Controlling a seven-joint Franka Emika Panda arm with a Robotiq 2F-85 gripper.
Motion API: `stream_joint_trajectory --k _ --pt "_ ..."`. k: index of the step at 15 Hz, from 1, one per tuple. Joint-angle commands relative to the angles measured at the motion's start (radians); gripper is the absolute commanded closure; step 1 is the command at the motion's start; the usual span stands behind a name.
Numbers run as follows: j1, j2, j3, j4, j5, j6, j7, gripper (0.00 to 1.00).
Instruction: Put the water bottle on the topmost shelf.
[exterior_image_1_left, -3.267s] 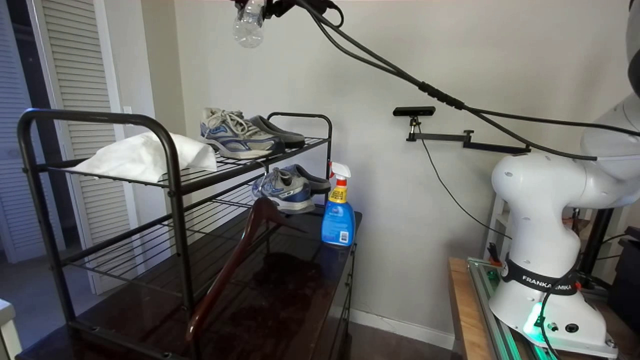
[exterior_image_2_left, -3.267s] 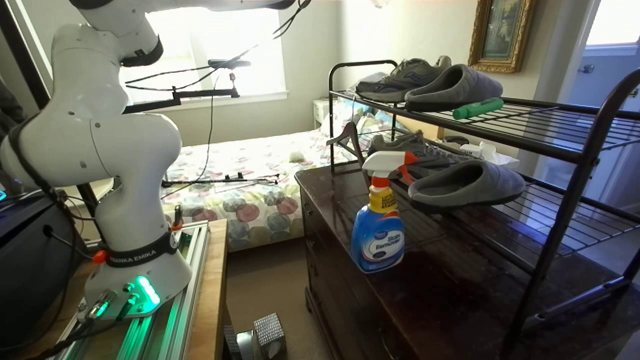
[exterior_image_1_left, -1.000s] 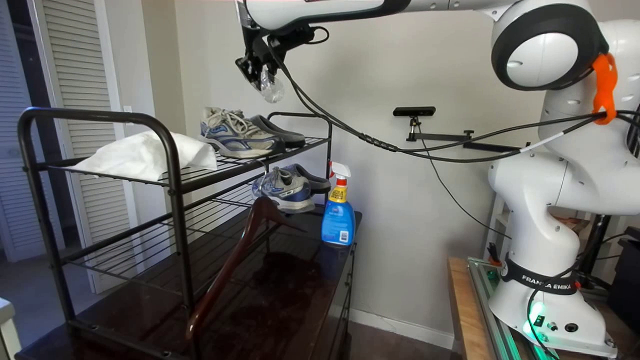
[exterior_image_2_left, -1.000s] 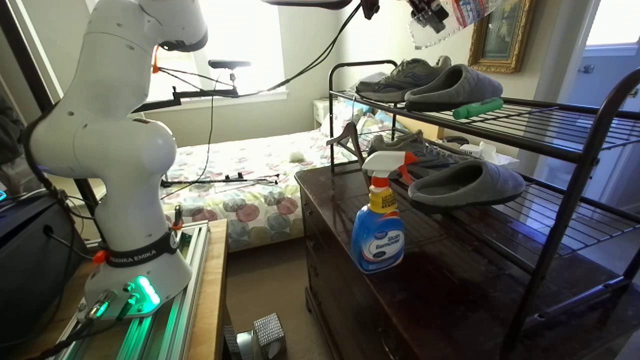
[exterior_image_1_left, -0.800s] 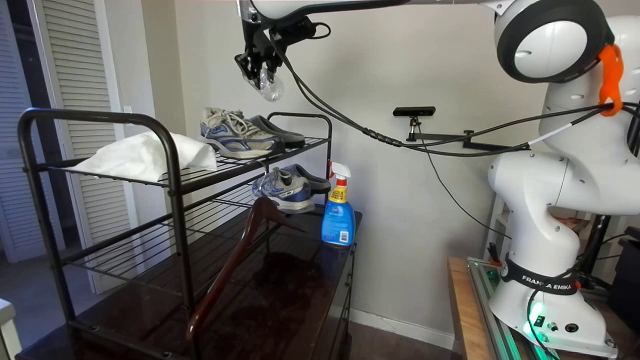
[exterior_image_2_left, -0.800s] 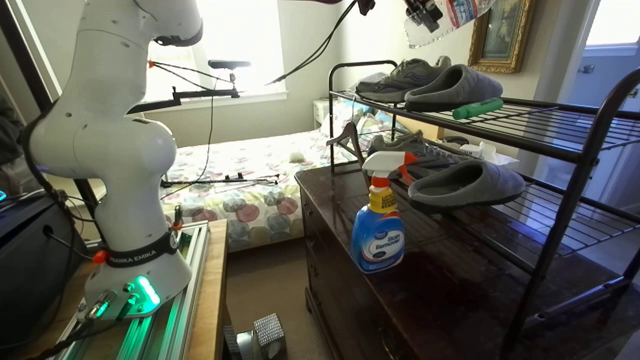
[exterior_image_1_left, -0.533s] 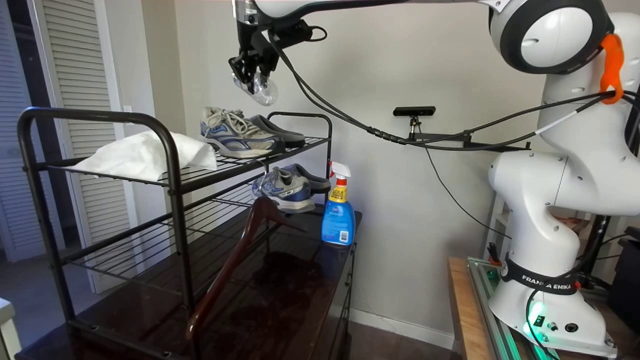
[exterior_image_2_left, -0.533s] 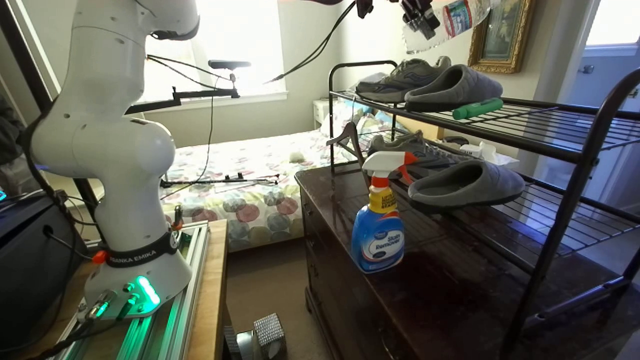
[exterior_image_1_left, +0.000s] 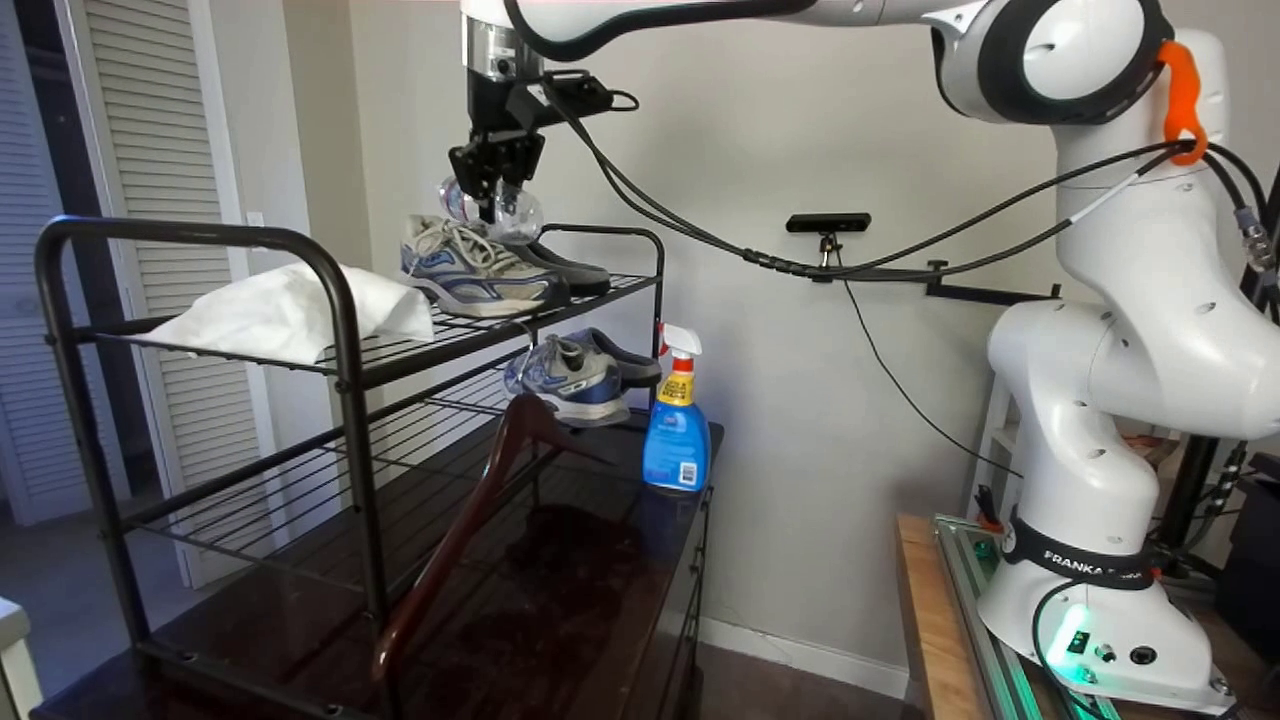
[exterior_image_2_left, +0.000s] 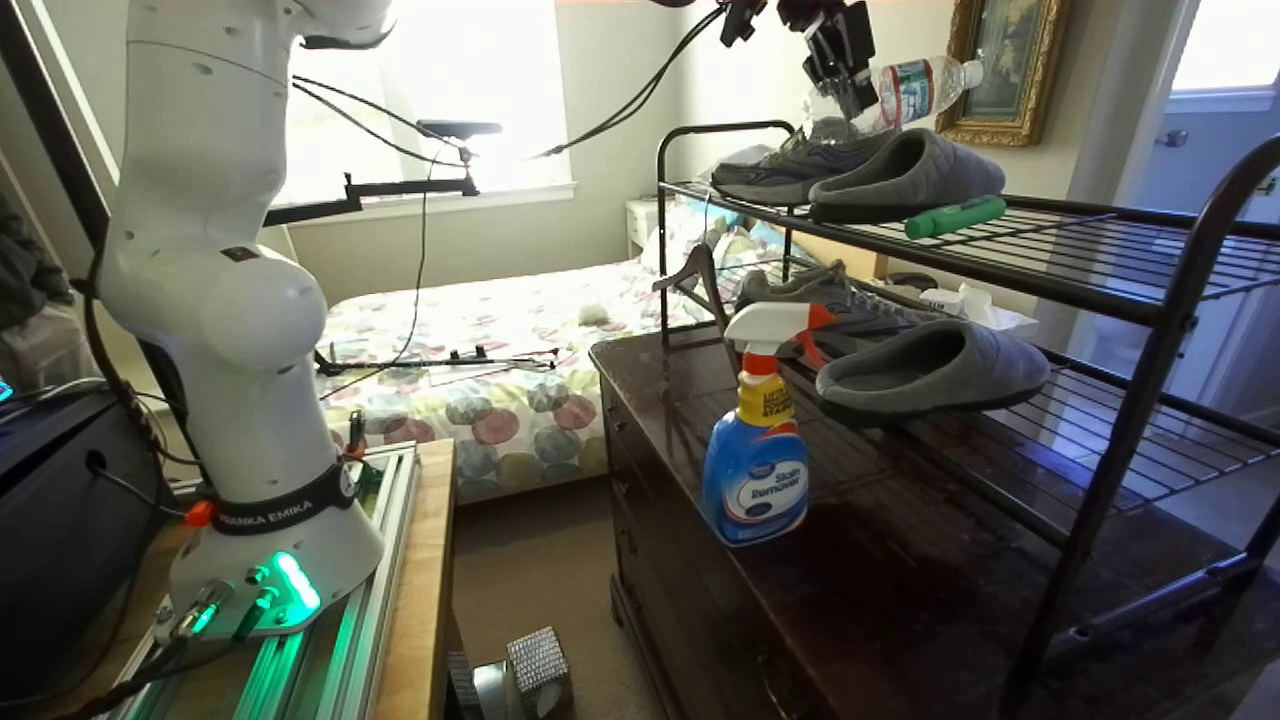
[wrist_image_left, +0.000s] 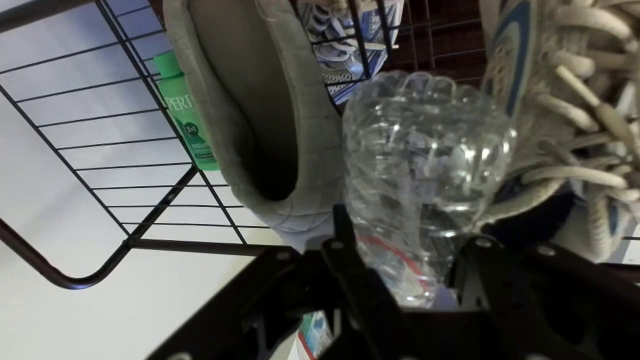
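Clear plastic, the water bottle (exterior_image_2_left: 912, 92) hangs clasped in the gripper (wrist_image_left: 402, 240) over the shoe (exterior_image_1_left: 478, 275) left of the slipper (exterior_image_2_left: 912, 172) on the top shelf (exterior_image_2_left: 1060, 281): likely placing, next wanting gentle lowering, then release.

We've a clear water bottle (exterior_image_2_left: 905, 92) w/ white cap & label in red, green + blue; the gripper (wrist_image_left: 407, 235) is blk. Topmost shelf (exterior_image_2_left: 1050, 283) = blk wire grid w/ blk rail. Slippers (exterior_image_2_left: 985, 375): grey, dk soles. Sneaker (exterior_image_1_left: 480, 275): grey/off-white, blue trim, pale laces. PERT bottle (wrist_image_left: 187, 120): bright green, white lettering. Spray bottle (exterior_image_2_left: 760, 470): blue body, yellow band, red-orange neck & trigger, white head. Bedspread (exterior_image_2_left: 500, 310) we'd call white w/ maroon, grey & beige circles. Hanger (exterior_image_1_left: 463, 530) is reddish brn, picture frame (exterior_image_2_left: 990, 133) gold, dresser (exterior_image_1_left: 580, 600) dk brn. We've also a white robot arm (exterior_image_1_left: 1180, 300) w/ blk trim.
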Motion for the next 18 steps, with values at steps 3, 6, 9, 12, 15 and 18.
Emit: stream_joint_trajectory --k 3,6,9,12,15,18 --pt "-0.176 -0.011 0.165 -0.010 0.006 -0.006 -0.115 0.86" --pt "-0.330 -0.018 0.373 -0.001 -0.059 -0.039 -0.114 0.86" --pt "-0.338 -0.006 0.390 0.003 -0.019 -0.056 -0.121 0.29" --pt "-0.339 -0.019 0.393 0.012 -0.055 -0.046 -0.090 0.06" --pt "-0.331 -0.038 0.392 0.021 -0.058 -0.024 -0.065 0.00" --pt "-0.315 -0.060 0.385 0.030 -0.078 0.018 0.019 0.00"
